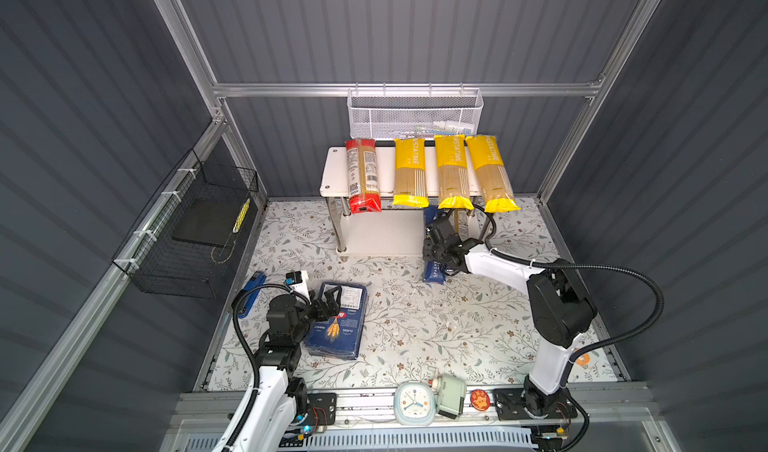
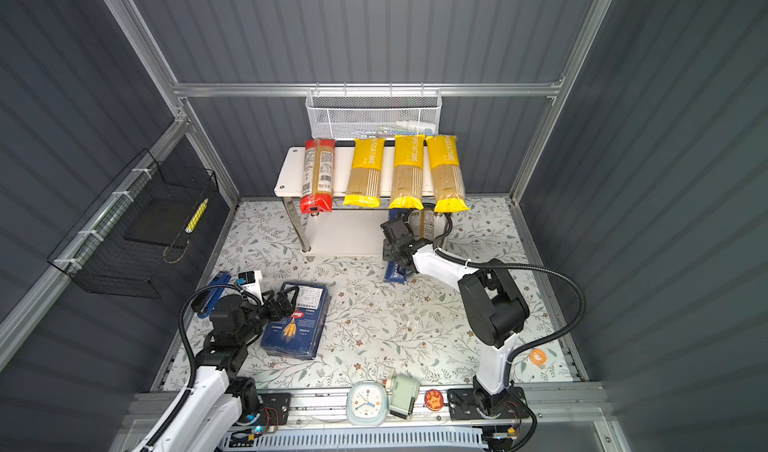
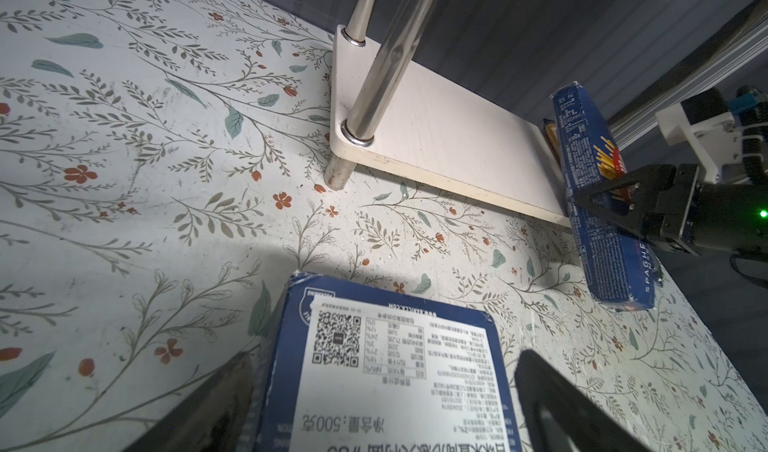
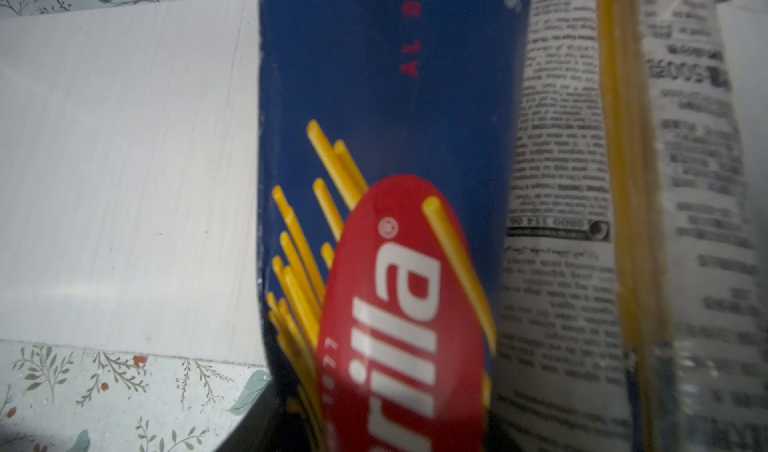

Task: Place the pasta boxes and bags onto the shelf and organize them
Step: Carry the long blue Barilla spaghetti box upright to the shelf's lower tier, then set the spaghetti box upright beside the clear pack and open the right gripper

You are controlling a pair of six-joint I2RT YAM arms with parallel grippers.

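Blue narrow Spaghetti box lies half on the shelf's lower board beside a clear bag. The right gripper is at its middle; I cannot tell whether it grips. On top lie a red-ended bag and three yellow bags. The wide box lies unshelved on the table, under the left gripper, whose jaws are spread.

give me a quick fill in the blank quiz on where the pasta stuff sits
The top board of the white two-tier shelf holds ___ yellow spaghetti bags.
In both top views the clear bag with red ends lies to the ___ of them.
The left gripper hangs over the ___ flat dark blue carton on the floral table.
The long narrow dark blue carton reaches onto the shelf's ___ board.
Missing words: three, left, wide, lower
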